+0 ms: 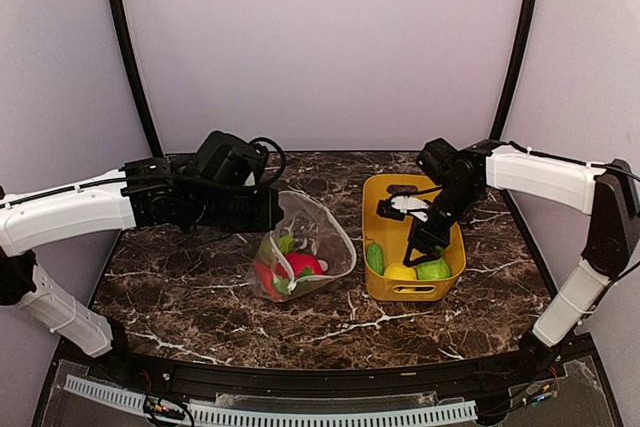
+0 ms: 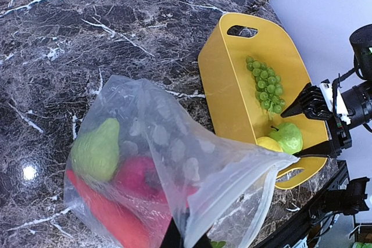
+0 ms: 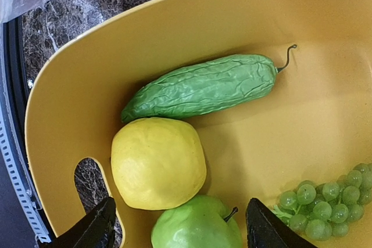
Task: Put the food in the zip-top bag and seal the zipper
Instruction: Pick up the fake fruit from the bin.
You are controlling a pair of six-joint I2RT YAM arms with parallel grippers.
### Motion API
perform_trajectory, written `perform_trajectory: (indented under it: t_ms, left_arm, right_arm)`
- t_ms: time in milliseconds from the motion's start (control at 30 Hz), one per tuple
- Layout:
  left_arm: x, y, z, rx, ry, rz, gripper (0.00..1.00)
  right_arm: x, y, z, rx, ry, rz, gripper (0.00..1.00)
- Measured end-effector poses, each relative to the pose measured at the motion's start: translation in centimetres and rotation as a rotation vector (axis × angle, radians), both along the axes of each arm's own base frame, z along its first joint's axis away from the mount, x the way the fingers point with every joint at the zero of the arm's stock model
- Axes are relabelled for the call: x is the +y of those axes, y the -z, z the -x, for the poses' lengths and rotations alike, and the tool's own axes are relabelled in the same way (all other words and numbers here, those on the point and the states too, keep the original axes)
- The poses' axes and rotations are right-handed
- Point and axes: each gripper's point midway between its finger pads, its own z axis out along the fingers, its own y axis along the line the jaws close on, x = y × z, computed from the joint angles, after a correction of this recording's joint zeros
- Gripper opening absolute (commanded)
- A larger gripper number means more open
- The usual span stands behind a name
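Clear dotted plastic: the zip-top bag (image 1: 318, 232) lay near the middle of the marble table (image 1: 180, 287), with its mouth gaping and the zipper (image 2: 244, 175) unsealed. The left gripper (image 1: 272, 212) was clenched on the bag's rim at the bag's 10 o'clock in the top view, with that edge lifted off the table.

Inside the bag were a green pear (image 2: 96, 149) and red pieces (image 2: 110, 216) (a pinkish shape between them was too blurred by the film to name).

The yellow bin (image 1: 373, 197) stood at the bag's 3 o'clock, just beside it. The right gripper (image 3: 183, 227) hung inside the bin at its 6 o'clock end, fingers spread wide and grasping nothing.

Positions in the right wrist view:
- The green apple (image 3: 195, 222) sat between the fingertips.
- The lemon (image 3: 157, 161) rested against the apple at its 10 o'clock.
- A wrinkled green gourd (image 3: 203, 85) lay at the lemon's 12 o'clock.
- The grapes (image 3: 325, 201) lay at the apple's 3 o'clock.
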Motion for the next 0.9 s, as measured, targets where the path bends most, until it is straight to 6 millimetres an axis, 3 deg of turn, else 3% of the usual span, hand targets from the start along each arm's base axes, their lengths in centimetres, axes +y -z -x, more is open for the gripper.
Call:
perform_trajectory:
  t_ms: [900]
  left_arm:
    - [0.2, 0.5, 0.0, -0.001, 0.001, -0.015, 0.01]
  right_arm:
    - [0.7, 4.4, 2.2, 0.174, -0.025, 0.015, 0.78]
